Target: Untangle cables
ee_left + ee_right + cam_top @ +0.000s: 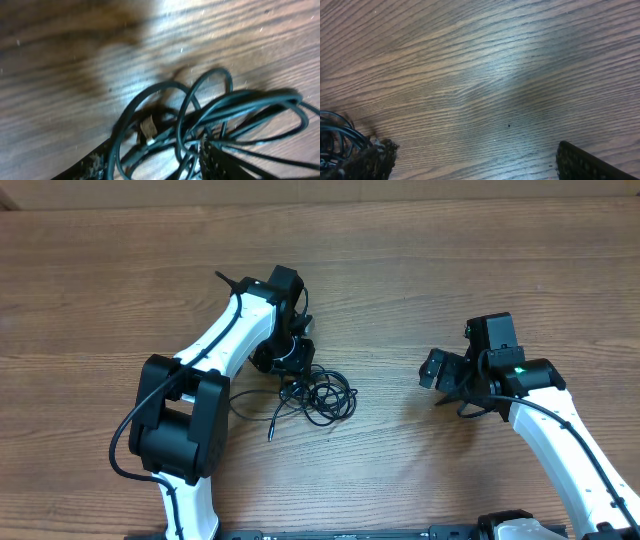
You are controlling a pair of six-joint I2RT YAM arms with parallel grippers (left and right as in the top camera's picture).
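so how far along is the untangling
Nothing looks done: the cables lie in one knot of overlapping loops. In hand: the left gripper is down at the knot, jaws apart with loops between them, no clear grip. The right gripper sits off to the side, jaws open over the table. Left to do: all the separating.

Table: a brown wood-grain table [420, 270] fills nearly all of every view.
Grain: long dark and light streaks run left to right in the overhead view.
Far edge: a paler tan strip [300, 188] runs along the table's far side.
Light: a soft pale glare [500, 70] lies on the wood in the right wrist view.
Marks: a tiny dark speck [509, 125] sits on the bare wood near that glare.
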